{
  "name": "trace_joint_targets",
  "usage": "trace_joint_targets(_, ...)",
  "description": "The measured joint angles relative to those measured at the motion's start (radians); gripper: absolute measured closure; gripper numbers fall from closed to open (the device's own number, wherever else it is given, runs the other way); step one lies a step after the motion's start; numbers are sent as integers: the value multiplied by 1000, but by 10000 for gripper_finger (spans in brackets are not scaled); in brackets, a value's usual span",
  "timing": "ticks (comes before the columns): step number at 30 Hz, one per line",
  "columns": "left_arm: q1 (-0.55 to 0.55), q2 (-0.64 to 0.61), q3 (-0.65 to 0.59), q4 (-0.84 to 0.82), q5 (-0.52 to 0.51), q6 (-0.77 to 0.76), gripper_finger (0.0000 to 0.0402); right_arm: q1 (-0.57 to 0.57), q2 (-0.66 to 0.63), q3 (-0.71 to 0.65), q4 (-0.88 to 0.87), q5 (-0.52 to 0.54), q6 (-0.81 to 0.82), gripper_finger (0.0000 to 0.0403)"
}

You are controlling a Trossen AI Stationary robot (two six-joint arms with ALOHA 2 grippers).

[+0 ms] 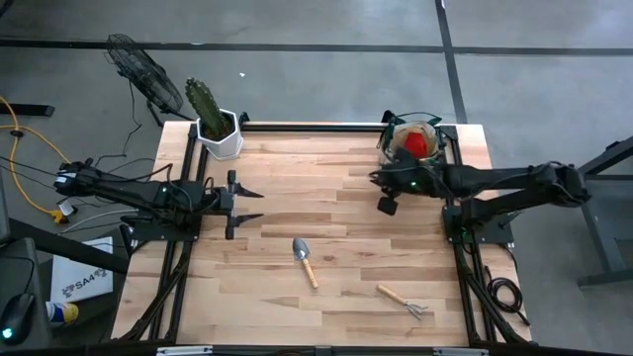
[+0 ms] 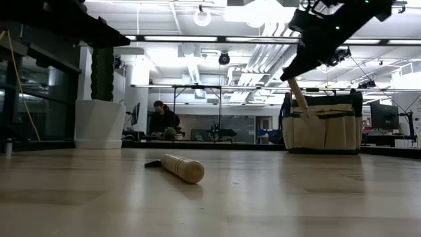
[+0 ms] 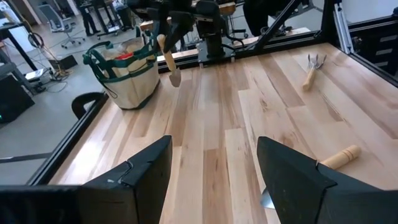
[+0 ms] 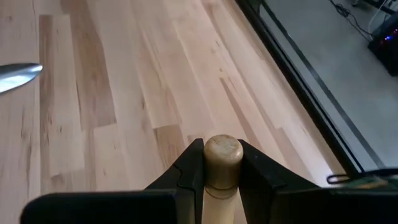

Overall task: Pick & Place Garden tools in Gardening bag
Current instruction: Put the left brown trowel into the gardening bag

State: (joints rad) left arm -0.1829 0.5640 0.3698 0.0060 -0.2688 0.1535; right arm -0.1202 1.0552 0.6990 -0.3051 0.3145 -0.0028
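Observation:
My right gripper [image 4: 222, 163] is shut on a wooden-handled garden tool [image 3: 168, 59], in the air just near-side of the tan gardening bag [image 1: 415, 140]. The tool's metal end shows below the handle. A red piece [image 3: 124, 55] shows inside the bag. A metal trowel [image 1: 305, 260] and a small rake [image 1: 404, 301] lie flat on the table's near half. My left gripper [image 1: 257, 205] is open at the left side and holds nothing. My right gripper pinches the tool's wooden handle between its two fingers, close to the rounded free end [image 4: 222, 149]. That end sticks out past the fingertips. The fingers slant down from the table's right side and point across the handle. The handle [image 2: 299, 97] is clear of the table.
A cactus in a white hexagonal pot [image 1: 220, 133] stands at the far left corner. Black frame rails [image 1: 183, 267] run along the left and right table edges. Bare wood lies between the two grippers. A person sits in the room far behind the table [image 2: 161, 118].

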Motion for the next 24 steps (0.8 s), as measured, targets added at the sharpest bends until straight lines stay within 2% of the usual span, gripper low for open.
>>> trace_joint_targets(4,0,1,0,1,-2,0,172,-43,-95,-52,19,-18,-36,345)
trace_joint_targets(12,0,1,0,5,-3,-6,172,-130,-229,-112,35,-193,-122,345)
trace_joint_targets(24,0,1,0,5,-4,-19,172,-158,-329,-113,-91,-183,-171,345)
